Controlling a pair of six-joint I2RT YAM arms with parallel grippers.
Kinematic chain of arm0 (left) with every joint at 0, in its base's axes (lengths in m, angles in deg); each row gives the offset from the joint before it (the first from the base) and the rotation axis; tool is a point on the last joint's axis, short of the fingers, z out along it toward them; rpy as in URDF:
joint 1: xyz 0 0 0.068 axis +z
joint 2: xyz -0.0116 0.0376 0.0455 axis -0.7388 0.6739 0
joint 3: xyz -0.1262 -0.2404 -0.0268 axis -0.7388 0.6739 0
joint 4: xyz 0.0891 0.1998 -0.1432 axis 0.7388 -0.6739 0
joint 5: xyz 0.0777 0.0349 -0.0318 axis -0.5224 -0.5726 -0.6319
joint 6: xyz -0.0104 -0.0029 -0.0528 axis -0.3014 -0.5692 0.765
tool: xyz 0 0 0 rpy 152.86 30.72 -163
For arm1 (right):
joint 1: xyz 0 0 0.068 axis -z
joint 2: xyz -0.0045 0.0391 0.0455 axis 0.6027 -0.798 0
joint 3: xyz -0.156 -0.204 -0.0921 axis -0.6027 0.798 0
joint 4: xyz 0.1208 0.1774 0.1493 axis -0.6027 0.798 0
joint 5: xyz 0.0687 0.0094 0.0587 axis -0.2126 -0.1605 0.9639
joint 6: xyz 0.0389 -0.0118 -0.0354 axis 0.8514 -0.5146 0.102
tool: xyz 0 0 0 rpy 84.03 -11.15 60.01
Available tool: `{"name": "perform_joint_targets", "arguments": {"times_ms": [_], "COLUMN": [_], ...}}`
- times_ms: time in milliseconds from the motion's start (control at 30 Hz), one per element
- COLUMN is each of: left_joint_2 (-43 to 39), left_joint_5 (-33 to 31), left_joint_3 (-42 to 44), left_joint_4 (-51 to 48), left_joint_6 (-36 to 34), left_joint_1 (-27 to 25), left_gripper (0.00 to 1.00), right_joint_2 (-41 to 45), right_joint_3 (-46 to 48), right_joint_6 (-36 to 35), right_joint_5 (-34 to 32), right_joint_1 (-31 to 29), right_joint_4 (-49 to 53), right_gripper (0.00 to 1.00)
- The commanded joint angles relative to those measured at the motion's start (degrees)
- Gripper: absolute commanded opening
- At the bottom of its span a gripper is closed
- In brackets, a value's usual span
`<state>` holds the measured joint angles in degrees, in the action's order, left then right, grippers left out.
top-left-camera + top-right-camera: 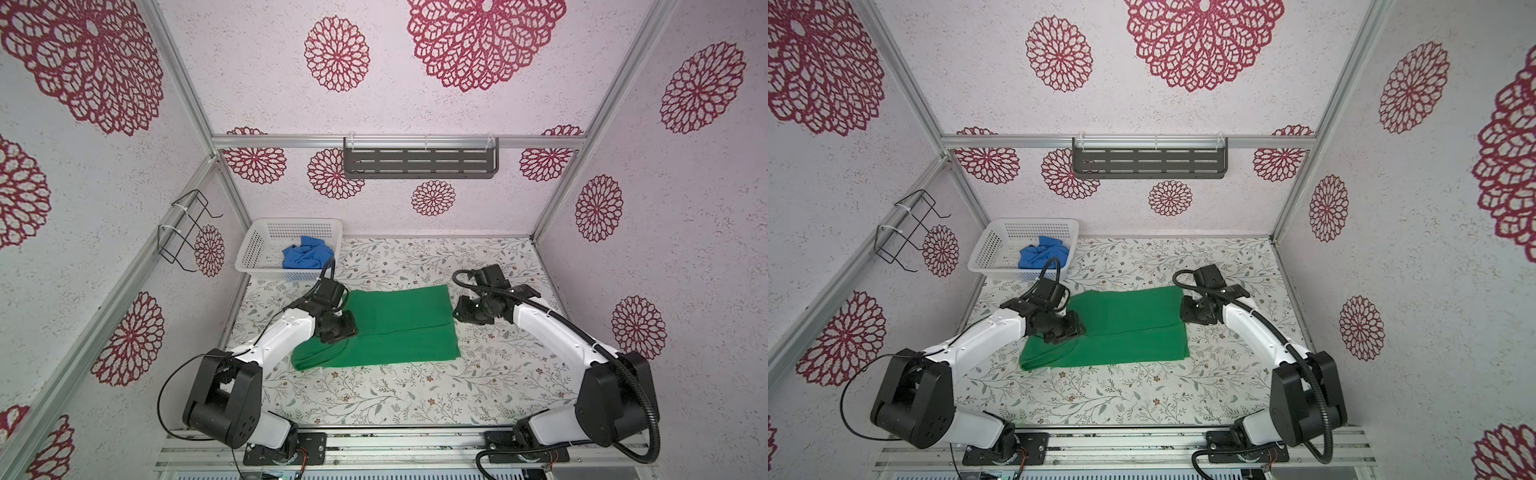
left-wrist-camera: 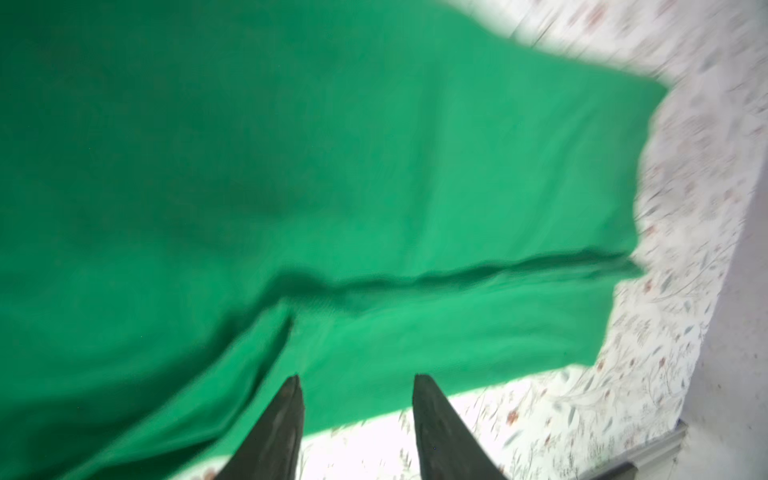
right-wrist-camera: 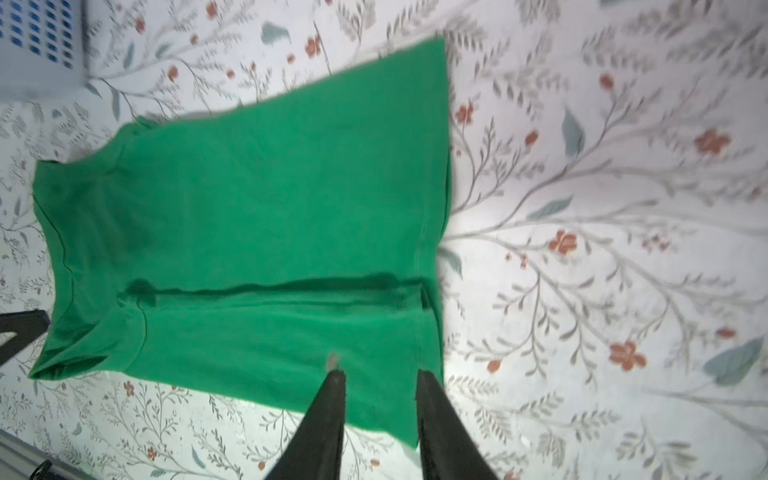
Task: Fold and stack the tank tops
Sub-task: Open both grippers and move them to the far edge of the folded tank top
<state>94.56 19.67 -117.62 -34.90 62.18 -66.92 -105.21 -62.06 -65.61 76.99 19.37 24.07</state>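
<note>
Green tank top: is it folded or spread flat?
Partly folded. The green tank top lies on the table, and one layer's edge crosses it lengthwise, clear in the right wrist view.

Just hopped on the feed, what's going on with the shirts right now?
The green tank top lies flat on the floral table with one long edge apparently folded over. The left gripper is at its strap end and the right gripper at its hem end. Both have their jaws apart and hold nothing. The blue tank top sits crumpled in the white basket at the back, not yet folded.
</note>
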Motion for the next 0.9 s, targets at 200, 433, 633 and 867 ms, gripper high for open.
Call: {"name": "perform_joint_targets", "arguments": {"times_ms": [200,433,633,867], "left_joint_2": [20.5,29.62,33.13,35.4], "left_joint_5": [-4.29,-7.03,-6.64,-5.29], "left_joint_3": [-18.82,-25.03,-25.92,-25.77], "left_joint_4": [3.68,6.12,6.43,6.75], "left_joint_6": [-14.28,-18.77,-19.58,-18.18], "left_joint_1": [3.48,3.3,3.29,2.86], "left_gripper": [0.46,0.5,0.5,0.45], "right_joint_2": [-12.99,-23.99,-29.91,-32.94], "right_joint_3": [-6.2,-13.51,-17.7,-19.23], "right_joint_6": [-15.14,-16.84,-15.8,-14.24], "right_joint_5": [3.93,7.7,10.52,11.3], "right_joint_1": [5.05,6.3,6.42,6.29], "right_joint_4": [-12.6,-14.56,-14.26,-14.19], "right_gripper": [0.44,0.5,0.53,0.53]}}
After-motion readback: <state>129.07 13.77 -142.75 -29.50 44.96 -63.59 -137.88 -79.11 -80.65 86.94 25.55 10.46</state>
